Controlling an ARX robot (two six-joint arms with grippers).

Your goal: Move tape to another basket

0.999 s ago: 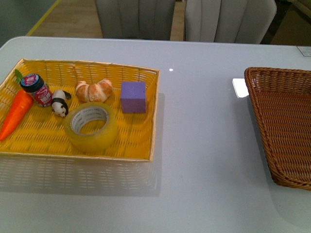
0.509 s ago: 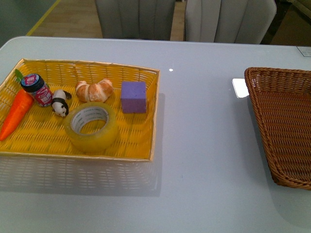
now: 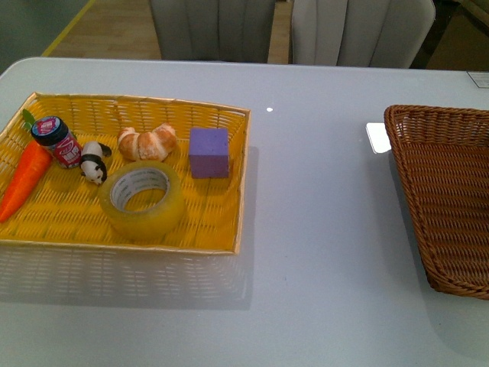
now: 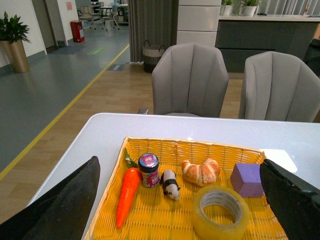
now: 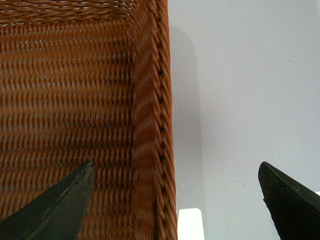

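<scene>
The tape (image 3: 143,200), a wide yellowish translucent roll with a white printed core, lies flat in the bright yellow tray basket (image 3: 221,237) at the left. It also shows in the left wrist view (image 4: 220,212). The dark brown wicker basket (image 3: 443,191) sits at the right table edge and holds nothing that I can see. My left gripper (image 4: 180,200) is open, above and in front of the yellow tray, apart from the tape. My right gripper (image 5: 175,200) is open over the brown basket's rim (image 5: 150,125). Neither arm shows in the front view.
The yellow tray also holds a toy carrot (image 3: 27,176), a small jar (image 3: 56,141), a panda figure (image 3: 94,162), a croissant (image 3: 147,142) and a purple cube (image 3: 209,152). Two grey chairs (image 3: 290,30) stand behind the white table (image 3: 321,229).
</scene>
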